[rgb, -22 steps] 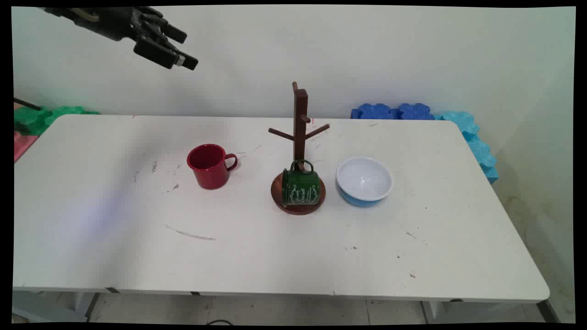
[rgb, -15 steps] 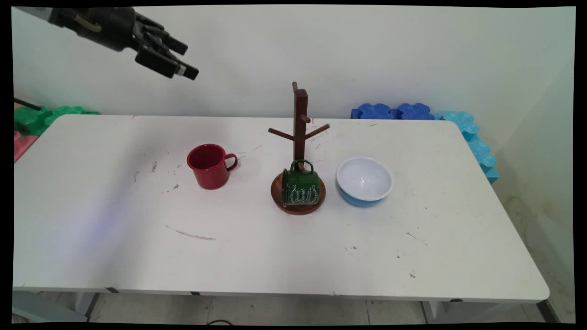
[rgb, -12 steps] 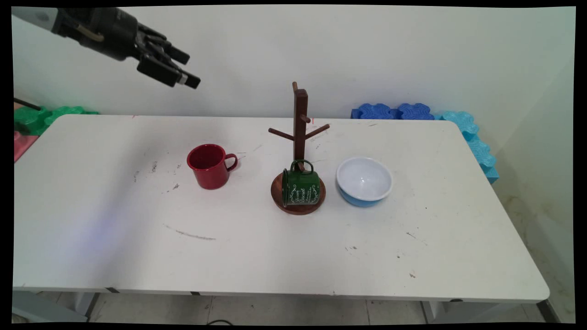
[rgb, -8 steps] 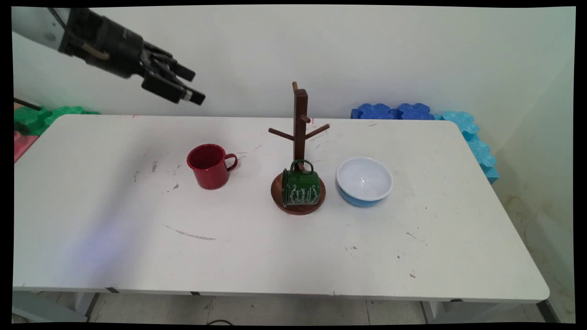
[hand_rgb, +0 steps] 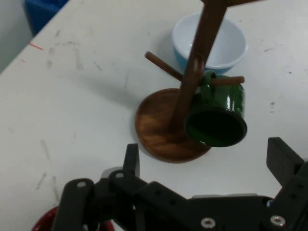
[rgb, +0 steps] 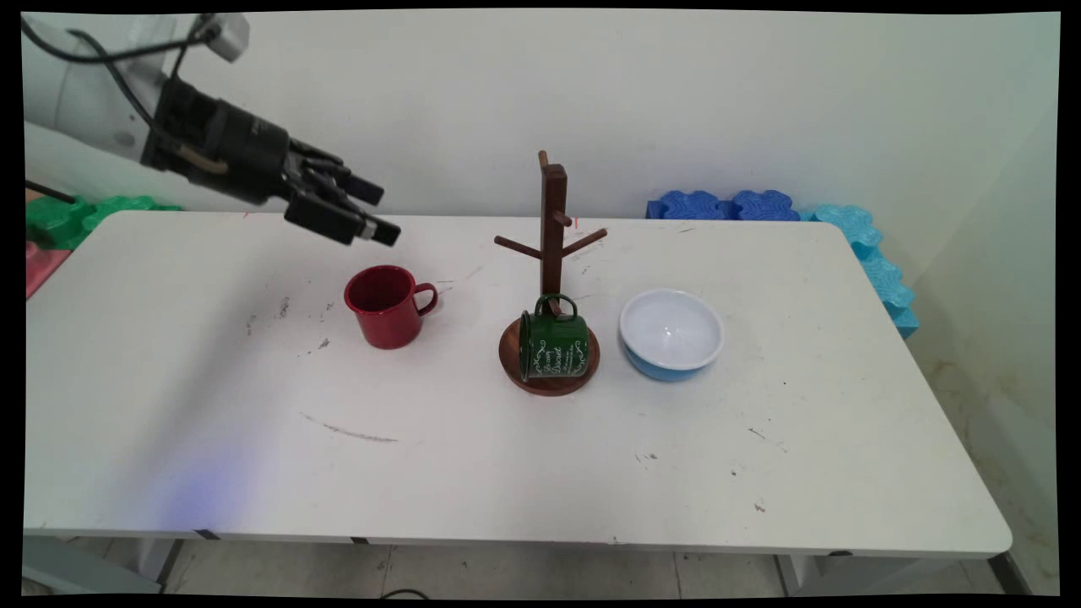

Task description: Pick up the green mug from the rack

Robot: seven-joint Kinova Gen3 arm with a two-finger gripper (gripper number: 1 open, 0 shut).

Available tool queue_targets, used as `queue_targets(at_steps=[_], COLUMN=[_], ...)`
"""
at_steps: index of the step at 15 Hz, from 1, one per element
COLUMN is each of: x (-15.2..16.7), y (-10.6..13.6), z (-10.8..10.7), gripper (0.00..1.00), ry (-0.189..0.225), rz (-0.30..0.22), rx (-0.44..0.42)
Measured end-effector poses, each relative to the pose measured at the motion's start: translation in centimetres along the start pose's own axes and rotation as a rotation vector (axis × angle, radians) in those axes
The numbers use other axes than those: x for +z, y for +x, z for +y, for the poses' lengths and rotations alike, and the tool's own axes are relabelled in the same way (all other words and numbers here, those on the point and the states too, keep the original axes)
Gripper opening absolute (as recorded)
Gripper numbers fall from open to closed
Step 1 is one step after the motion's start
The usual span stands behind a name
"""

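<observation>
My gripper [rgb: 378, 211] hangs open and empty above the table, up and slightly left of a red mug [rgb: 384, 308], well clear of it. The mug stands upright, handle to the right; in the hand view only its rim [hand_rgb: 45, 222] shows at the bottom left. Right of it stands a dark wooden mug tree [rgb: 553, 219] on a round base [rgb: 549, 384]. A green mug [rgb: 553, 344] hangs on its side from a low peg by its handle, its mouth [hand_rgb: 216, 126] facing the hand view. My gripper [hand_rgb: 207, 163] points toward the tree's base.
A blue bowl with a white inside [rgb: 671, 331] sits just right of the tree's base, also seen as the bowl [hand_rgb: 226, 38] behind the tree. Blue foam blocks [rgb: 726, 205] line the back right edge, green ones [rgb: 84, 211] the back left.
The gripper has come down from the top left toward the table and shifted a little right, ending nearer the red mug. Its fingers stayed open. Nothing on the table moved.
</observation>
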Motion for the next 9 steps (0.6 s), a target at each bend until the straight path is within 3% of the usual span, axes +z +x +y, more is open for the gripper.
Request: queue_targets(at_steps=[9], x=[4.5], y=[-3.5], z=[1.3], gripper=[1.00], ry=[-0.065], rz=[0.003], rx=[-0.033])
